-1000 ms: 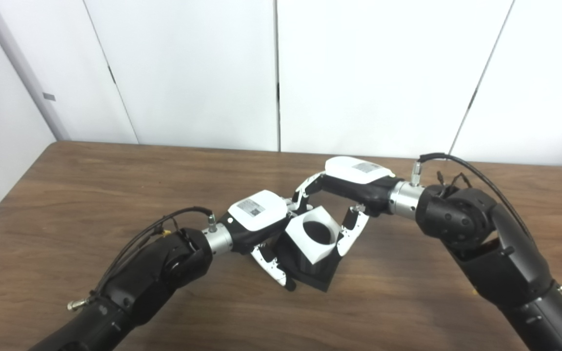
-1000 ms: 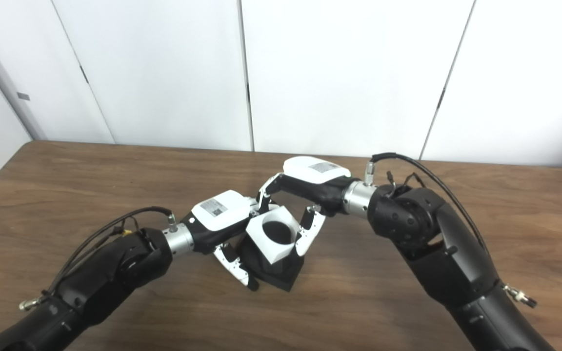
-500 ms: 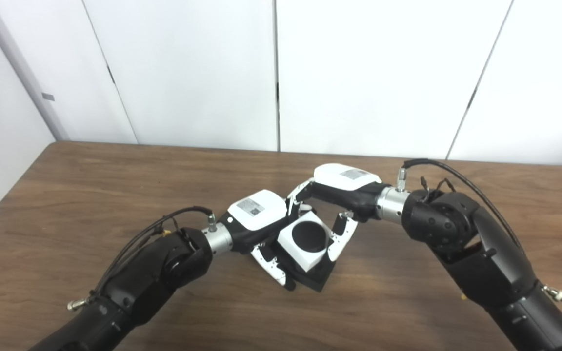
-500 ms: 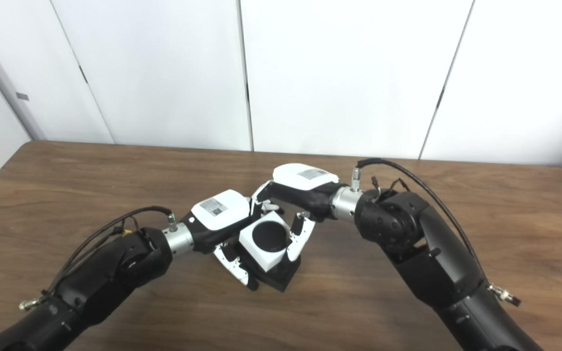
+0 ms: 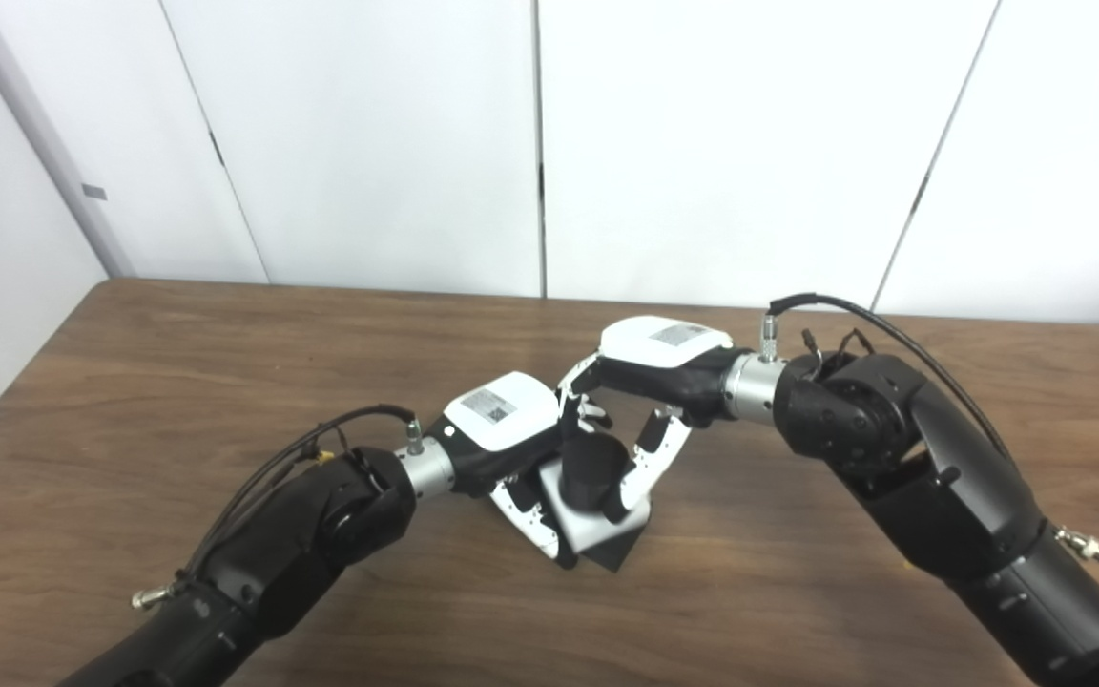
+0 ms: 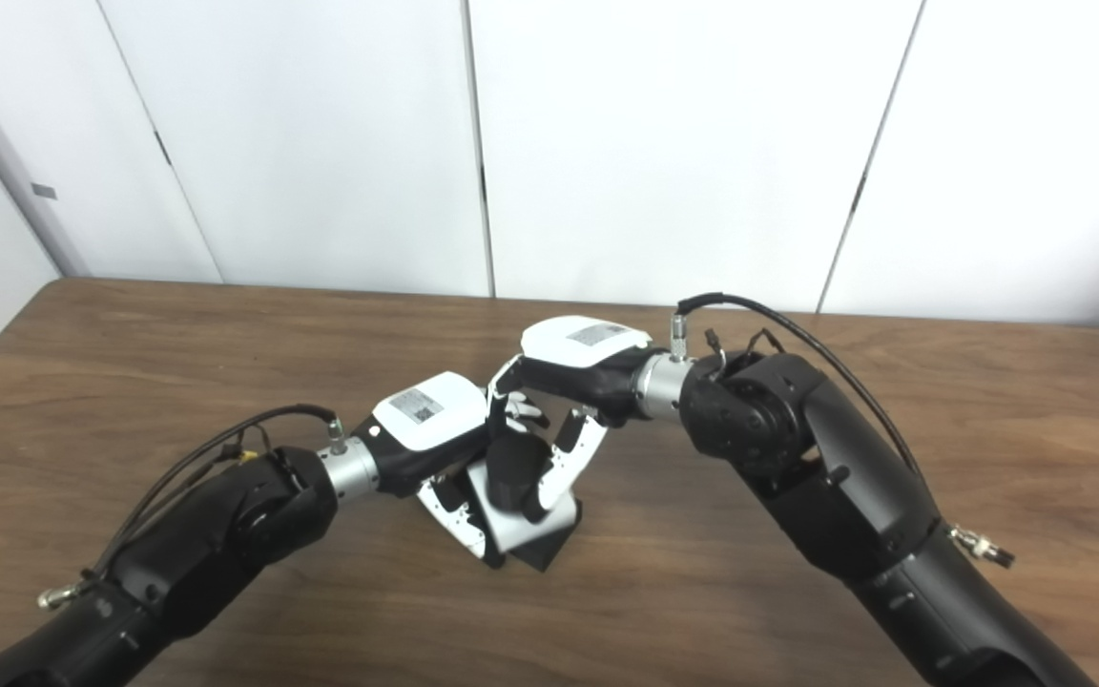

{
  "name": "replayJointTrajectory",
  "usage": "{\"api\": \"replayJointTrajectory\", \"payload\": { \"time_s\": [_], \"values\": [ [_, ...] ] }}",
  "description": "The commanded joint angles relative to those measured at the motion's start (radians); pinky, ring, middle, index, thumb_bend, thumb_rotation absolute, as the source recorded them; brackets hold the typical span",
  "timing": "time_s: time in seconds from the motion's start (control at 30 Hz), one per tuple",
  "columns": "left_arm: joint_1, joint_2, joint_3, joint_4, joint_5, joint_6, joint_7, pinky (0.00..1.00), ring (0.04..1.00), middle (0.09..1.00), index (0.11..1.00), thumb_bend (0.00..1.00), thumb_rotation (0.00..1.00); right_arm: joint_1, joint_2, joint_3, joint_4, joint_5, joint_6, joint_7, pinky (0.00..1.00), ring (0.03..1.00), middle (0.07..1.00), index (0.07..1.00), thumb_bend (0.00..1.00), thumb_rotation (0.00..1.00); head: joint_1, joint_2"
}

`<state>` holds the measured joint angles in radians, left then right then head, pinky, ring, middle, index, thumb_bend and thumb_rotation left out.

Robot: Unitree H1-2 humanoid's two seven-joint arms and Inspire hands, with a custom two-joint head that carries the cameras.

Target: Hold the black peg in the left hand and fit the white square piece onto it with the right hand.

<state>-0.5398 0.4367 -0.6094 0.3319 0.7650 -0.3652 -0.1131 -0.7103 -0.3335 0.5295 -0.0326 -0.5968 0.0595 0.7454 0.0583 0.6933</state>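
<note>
**White piece seated over the peg, both hands on the assembly**

You have one black peg [image 5: 593,468] and one white square piece [image 5: 580,520], joined just in front of the left hand [image 5: 502,425] on the wooden surface [image 5: 130,382]. The peg's round shaft stands up through the white piece, tilted, and its black base pokes out below at the piece's near corner.

Your left hand's fingers [image 5: 530,515] curl around the assembly's left side, gripping the peg's base. Your right hand [image 6: 580,358] reaches over from beyond the left hand; its fingers [image 6: 564,468] press against the peg shaft and the white piece, closed on it.

The right eye view shows a little more of the black base's right edge; the left eye view shows the white top face more plainly. The left palm and much of the base are hidden behind fingers.
</note>
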Motion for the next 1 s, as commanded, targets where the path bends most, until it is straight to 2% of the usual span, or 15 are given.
{"api": "replayJointTrajectory", "payload": {
  "time_s": [0.0, 0.43, 0.53, 0.73, 0.97],
  "values": [
    [0.022, 0.001, -0.045, 0.017, 0.073, 0.013, -0.070, 0.80, 0.909, 0.928, 0.609, 0.94, 0.25, -0.011, -0.004, 0.018, -0.008, 0.003, 0.007, 0.038, 0.92, 0.873, 0.852, 0.734, 1.00, 0.38, 0.000, 0.000],
    [0.023, 0.009, -0.039, 0.009, 0.063, 0.009, -0.075, 0.79, 0.901, 0.923, 0.607, 0.95, 0.25, -0.009, -0.019, 0.018, -0.018, 0.010, 0.021, 0.048, 0.93, 0.883, 0.866, 0.765, 1.00, 0.37, -0.003, 0.005],
    [0.024, 0.008, -0.037, 0.007, 0.059, 0.017, -0.086, 0.80, 0.910, 0.923, 0.609, 0.95, 0.25, -0.008, -0.031, 0.004, -0.028, 0.011, 0.020, 0.037, 0.93, 0.888, 0.867, 0.756, 0.94, 0.32, -0.007, 0.002],
    [0.024, 0.009, -0.036, 0.014, 0.065, 0.012, -0.075, 0.80, 0.904, 0.917, 0.603, 0.95, 0.25, 0.020, -0.058, -0.081, -0.047, 0.048, -0.012, -0.040, 0.87, 0.858, 0.843, 0.718, 0.87, 0.22, -0.012, 0.000],
    [0.025, 0.013, -0.033, 0.003, 0.060, 0.019, -0.088, 0.80, 0.905, 0.915, 0.605, 0.94, 0.26, 0.100, -0.084, -0.246, -0.108, 0.154, 0.018, -0.098, 0.73, 0.838, 0.844, 0.722, 0.85, 0.19, -0.010, 0.001]
  ]
}}
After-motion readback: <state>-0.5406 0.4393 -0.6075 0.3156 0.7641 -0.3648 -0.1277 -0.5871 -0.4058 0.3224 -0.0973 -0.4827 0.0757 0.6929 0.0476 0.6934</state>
